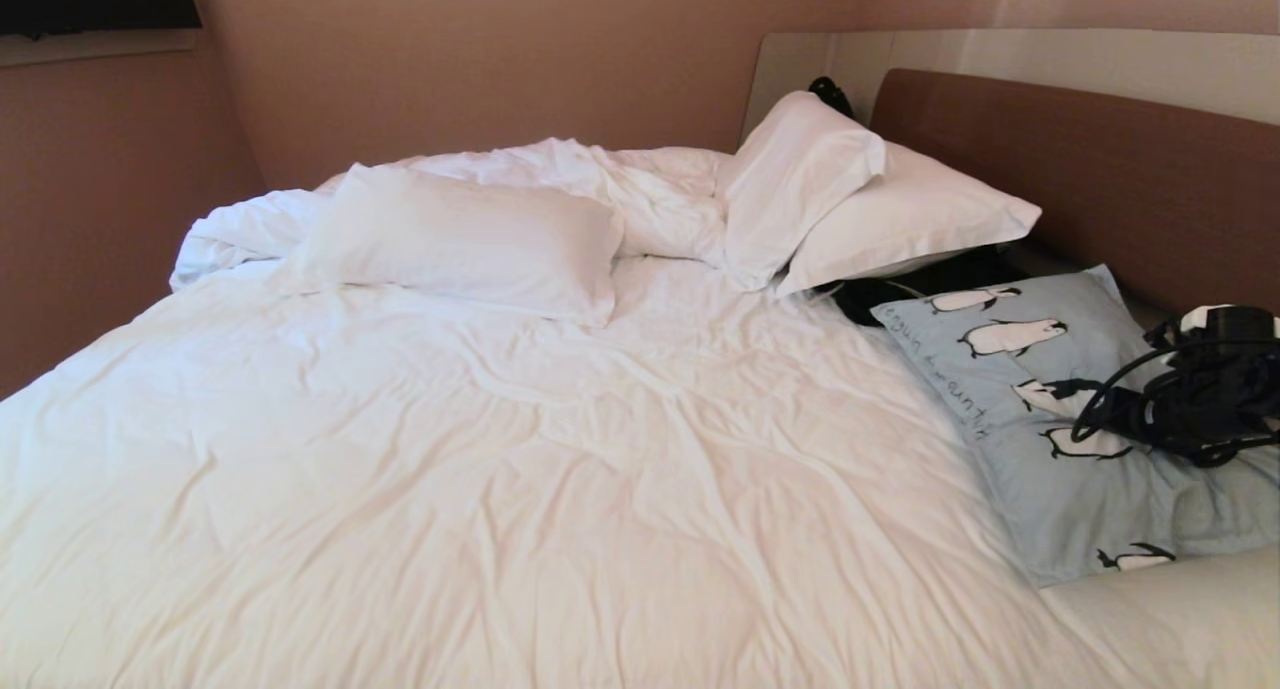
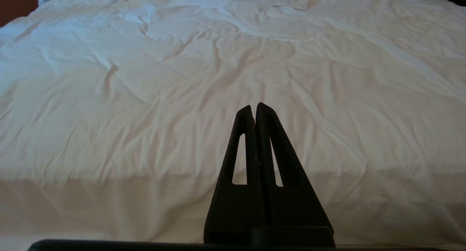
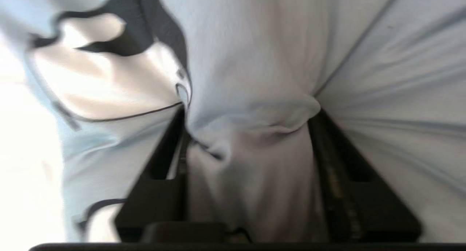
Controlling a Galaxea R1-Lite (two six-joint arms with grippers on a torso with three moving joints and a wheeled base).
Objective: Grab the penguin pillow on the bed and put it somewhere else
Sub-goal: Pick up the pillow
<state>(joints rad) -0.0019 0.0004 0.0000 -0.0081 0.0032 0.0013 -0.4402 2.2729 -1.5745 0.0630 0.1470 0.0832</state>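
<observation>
The penguin pillow [image 1: 1010, 409], light blue with black-and-white penguins, lies at the right side of the bed [image 1: 500, 449], close to the headboard. My right gripper [image 1: 1105, 419] comes in from the right edge and presses down on the pillow's middle. In the right wrist view a fold of the pillow's blue fabric [image 3: 255, 61] is bunched between the two black fingers of the right gripper [image 3: 248, 114], which grips it. My left gripper [image 2: 253, 107] hovers shut over the white duvet [image 2: 182, 79] near the bed's front edge, holding nothing.
A plain white pillow [image 1: 470, 244] lies mid-bed at the back. Two more white pillows [image 1: 790, 184] [image 1: 910, 214] lean by the brown headboard [image 1: 1100, 169], with a dark object [image 1: 930, 284] under them. A wide stretch of wrinkled duvet spreads left of the penguin pillow.
</observation>
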